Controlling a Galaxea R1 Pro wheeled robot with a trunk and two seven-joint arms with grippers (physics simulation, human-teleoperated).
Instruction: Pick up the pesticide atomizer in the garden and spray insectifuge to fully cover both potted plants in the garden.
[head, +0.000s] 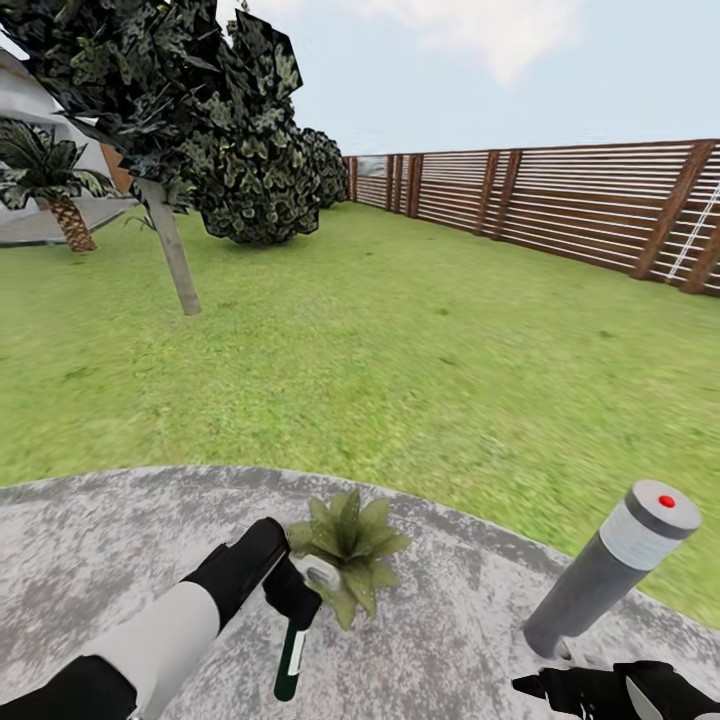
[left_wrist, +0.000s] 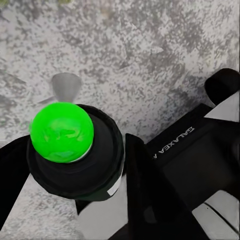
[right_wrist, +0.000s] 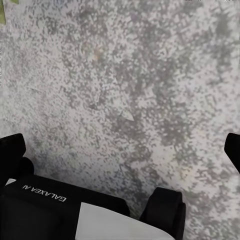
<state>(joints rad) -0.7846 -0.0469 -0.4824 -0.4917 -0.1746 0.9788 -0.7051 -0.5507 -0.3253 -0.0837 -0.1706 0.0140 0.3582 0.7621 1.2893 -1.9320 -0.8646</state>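
Green-capped pesticide atomizer (left_wrist: 62, 132) held by left gripper (head: 292, 592) beside potted plant (head: 350, 545).

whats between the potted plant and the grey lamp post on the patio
Nothing: in the head view the stretch between the potted plant and the bollard lamp is bare grey paving of the patio.

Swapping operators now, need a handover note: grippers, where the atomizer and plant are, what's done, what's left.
Left gripper: shut on the pesticide atomizer, bottle hanging down over the paved patio; its green tip shows in the left wrist view.
Right gripper: low at the right, beside the bollard lamp, holding nothing; open or shut unclear.
One potted plant sits on the patio right by the left gripper.
Done: atomizer picked up.
Left: spraying; no visible spray cover on this plant, and there is a second plant to find.
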